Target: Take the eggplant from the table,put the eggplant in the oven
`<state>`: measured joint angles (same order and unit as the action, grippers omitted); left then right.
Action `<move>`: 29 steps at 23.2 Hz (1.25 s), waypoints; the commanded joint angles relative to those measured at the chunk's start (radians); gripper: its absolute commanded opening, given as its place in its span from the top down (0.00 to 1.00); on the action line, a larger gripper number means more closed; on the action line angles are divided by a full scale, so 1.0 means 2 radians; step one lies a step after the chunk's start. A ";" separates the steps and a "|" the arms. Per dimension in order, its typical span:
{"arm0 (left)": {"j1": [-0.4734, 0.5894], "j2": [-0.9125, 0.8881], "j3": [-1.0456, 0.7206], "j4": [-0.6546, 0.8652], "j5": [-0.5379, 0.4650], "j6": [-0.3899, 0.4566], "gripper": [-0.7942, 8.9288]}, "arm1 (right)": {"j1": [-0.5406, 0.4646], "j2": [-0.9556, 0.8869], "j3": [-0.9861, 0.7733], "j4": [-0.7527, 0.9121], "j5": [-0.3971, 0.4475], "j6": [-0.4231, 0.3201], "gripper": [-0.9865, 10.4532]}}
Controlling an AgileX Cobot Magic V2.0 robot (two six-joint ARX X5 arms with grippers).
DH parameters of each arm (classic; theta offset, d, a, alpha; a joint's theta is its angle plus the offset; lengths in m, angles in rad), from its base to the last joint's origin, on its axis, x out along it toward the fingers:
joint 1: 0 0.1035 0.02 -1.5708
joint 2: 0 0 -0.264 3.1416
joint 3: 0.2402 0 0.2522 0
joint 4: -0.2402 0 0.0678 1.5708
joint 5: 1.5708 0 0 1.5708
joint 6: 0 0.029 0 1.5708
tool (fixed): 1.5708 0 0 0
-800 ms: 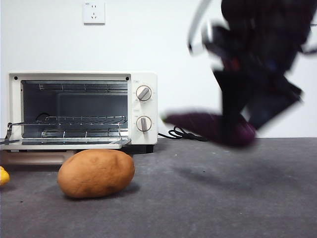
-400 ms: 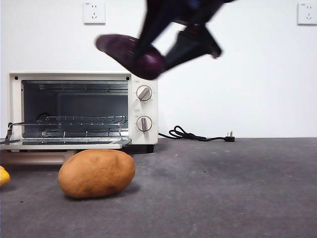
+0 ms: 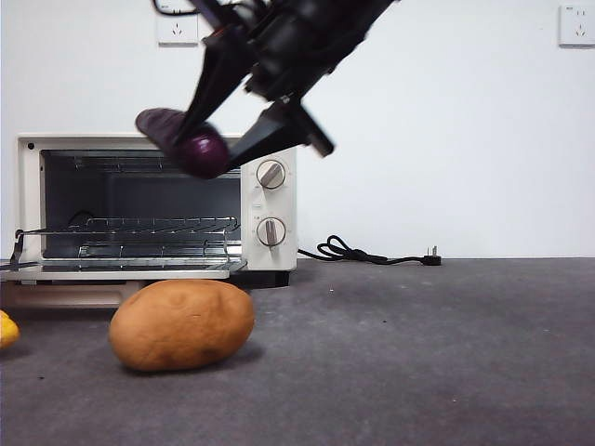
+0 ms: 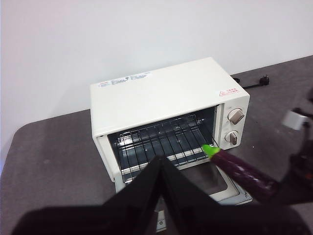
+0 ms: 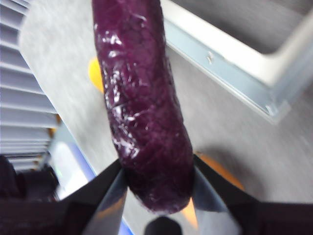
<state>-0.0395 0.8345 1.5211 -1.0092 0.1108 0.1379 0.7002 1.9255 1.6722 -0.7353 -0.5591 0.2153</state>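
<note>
eggplant (image 3: 182, 141) moved left, lower | right claw (image 3: 237, 139) grips it (left claw (image 4: 161, 169) closed) | potato (image 3: 181, 325) before oven (image 3: 270, 200)

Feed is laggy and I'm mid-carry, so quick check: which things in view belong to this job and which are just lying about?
Job:
- eggplant, clamped in the right gripper, in the air at the oven's open front
- oven, door down, wire rack bare
- table

Lying about:
- potato on the table before the oven
- yellow object at the edge
- power cord
- left gripper, shut, waiting

Grey table (image 3: 418, 372) under oven (image 3: 153, 204), potato (image 3: 181, 325).
</note>
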 commanded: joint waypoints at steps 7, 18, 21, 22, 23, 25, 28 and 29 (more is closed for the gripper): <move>-0.001 -0.002 -0.004 0.002 0.017 -0.001 0.92 | 0.000 0.102 0.115 0.031 -0.036 0.112 0.92; -0.003 -0.003 -0.004 0.002 0.028 -0.002 0.92 | -0.001 0.168 0.157 0.127 -0.052 0.277 0.92; -0.009 -0.003 -0.004 0.002 0.028 -0.002 0.92 | -0.001 0.175 0.157 0.158 -0.046 0.314 0.92; -0.011 -0.003 -0.004 0.001 0.028 -0.002 0.92 | -0.001 0.178 0.157 0.169 -0.038 0.329 0.92; -0.013 -0.003 -0.004 0.001 0.028 -0.002 0.92 | -0.001 0.179 0.157 0.178 -0.030 0.341 0.92; -0.018 -0.003 -0.004 0.001 0.028 -0.002 0.92 | -0.001 0.180 0.157 0.198 -0.005 0.368 0.92; -0.025 -0.003 -0.004 0.001 0.027 -0.002 0.92 | -0.001 0.180 0.157 0.224 0.030 0.404 0.92; -0.027 -0.003 -0.004 0.001 0.027 -0.001 0.92 | -0.001 0.180 0.157 0.231 0.042 0.415 0.92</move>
<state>-0.0891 0.8337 1.5211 -1.0096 0.1665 0.1375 0.6991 2.2692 1.9823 -0.2935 -0.4976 0.9791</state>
